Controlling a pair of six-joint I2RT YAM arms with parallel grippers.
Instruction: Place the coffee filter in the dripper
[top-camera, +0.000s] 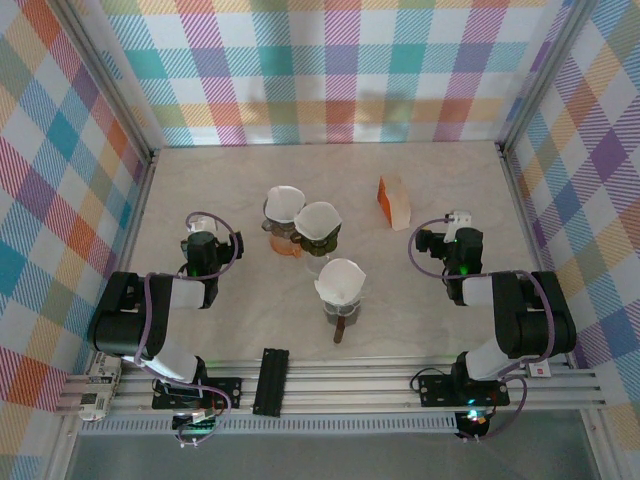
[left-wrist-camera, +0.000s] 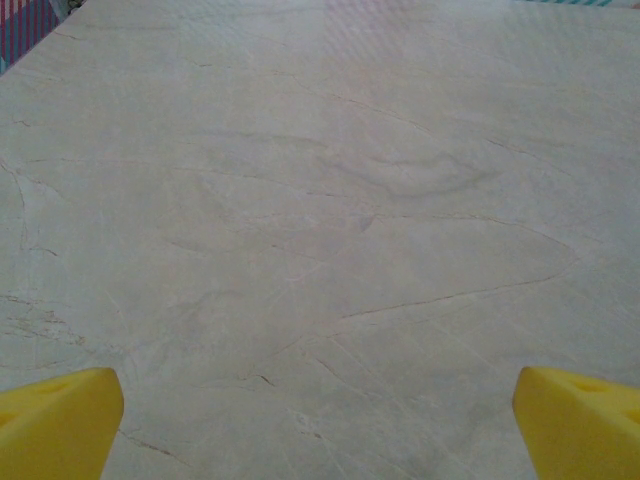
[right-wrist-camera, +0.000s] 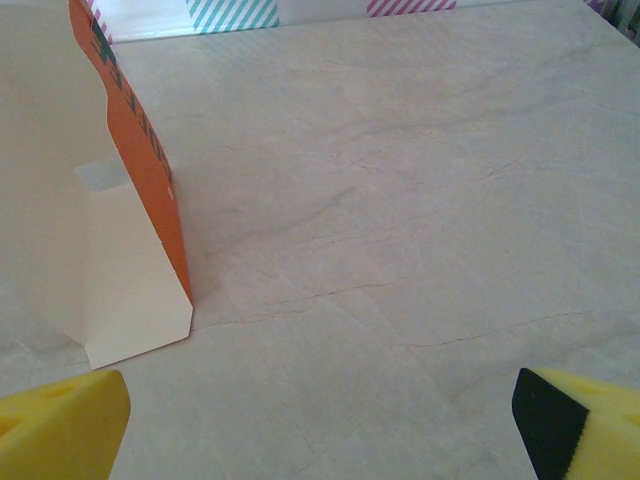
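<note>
Three drippers stand mid-table, each with a white paper coffee filter in its top: one at the back left, one beside it, and a nearer one on a brown-handled dripper. My left gripper hovers left of them, open, with bare table between its yellow fingertips. My right gripper is on the right side, also open and holding nothing.
An orange and cream filter box stands at the back, just ahead and left of my right gripper. Checked walls close in the marble table on three sides.
</note>
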